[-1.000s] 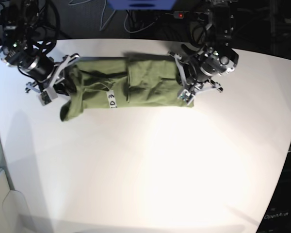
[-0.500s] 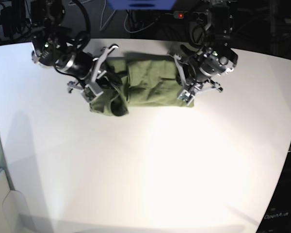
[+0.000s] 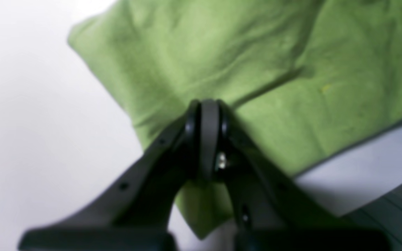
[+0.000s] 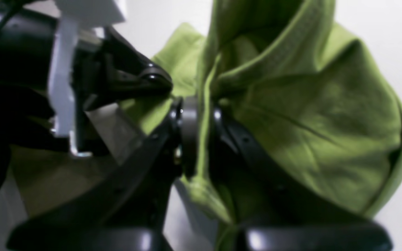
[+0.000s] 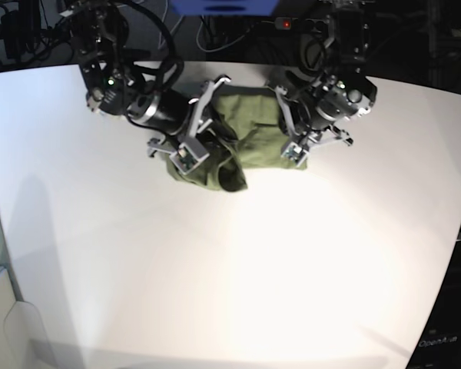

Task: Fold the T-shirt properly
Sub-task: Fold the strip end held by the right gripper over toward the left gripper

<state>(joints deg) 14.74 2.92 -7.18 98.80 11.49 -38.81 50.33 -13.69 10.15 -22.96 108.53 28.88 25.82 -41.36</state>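
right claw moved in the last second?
Yes. The right claw, shut on the T-shirt, carried that end across the table toward the stationary left claw.

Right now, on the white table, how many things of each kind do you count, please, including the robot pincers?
T-shirt: 1, green
Pincers: 2, the left pincer shut and the right pincer shut on the T-shirt
Table: 1, white
Total: 4

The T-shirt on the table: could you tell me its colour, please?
Olive green T-shirt with a small white print, now hidden in the folds; the green is clearest in the left wrist view.
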